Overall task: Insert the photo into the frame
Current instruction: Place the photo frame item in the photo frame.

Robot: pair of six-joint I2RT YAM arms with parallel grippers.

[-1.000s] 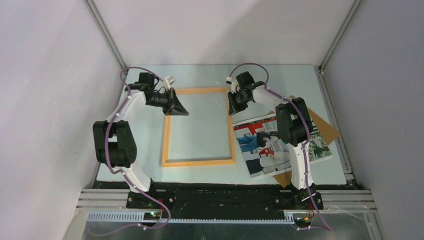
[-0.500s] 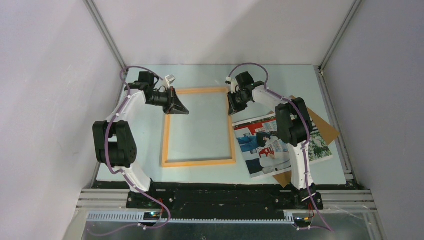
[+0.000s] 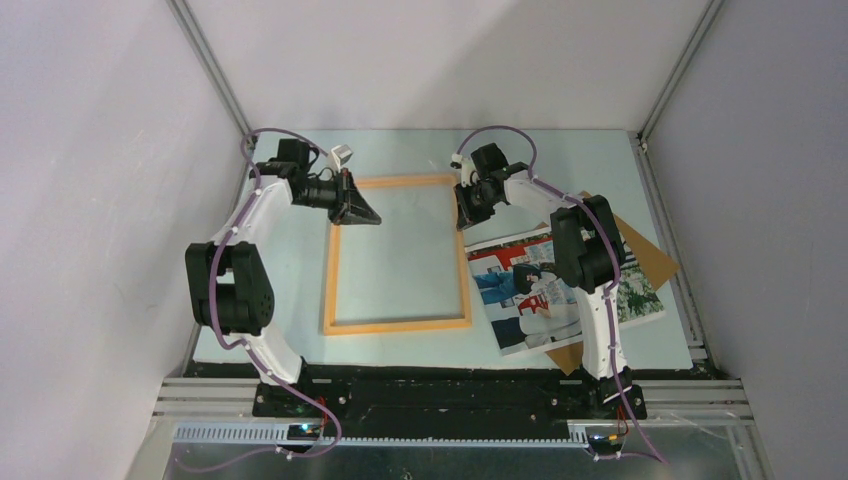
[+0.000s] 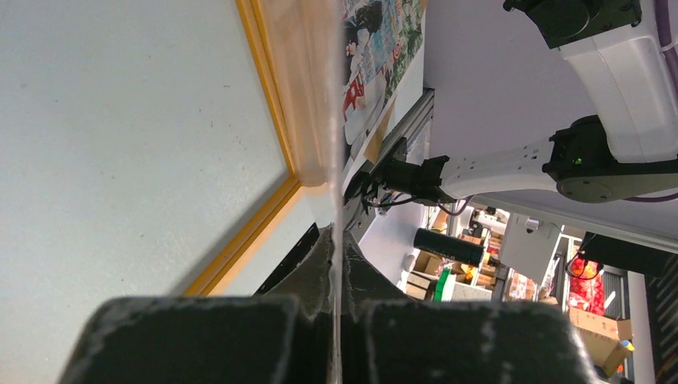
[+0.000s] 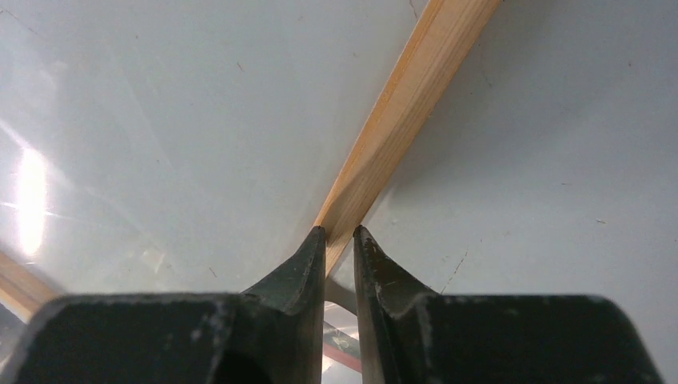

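You're looking into a closed booth: plain pale grey walls (image 3: 100,150) on the left, back and right meet at bare aluminium posts (image 3: 212,70) in the far corners. The table (image 3: 400,150) is pale blue-white and evenly lit, with soft shadows. A slotted metal rail (image 3: 440,435) runs along its near edge. The left wrist view glimpses a cluttered room with cardboard boxes (image 4: 596,324).

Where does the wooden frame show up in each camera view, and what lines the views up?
Top external: the frame lies flat mid-table, between the two arms.
Left wrist: its orange rail runs down from the top, turning a corner left of centre.
Right wrist: one rail slants from upper right to the right claw.
Shared landmark: the pale table under it.
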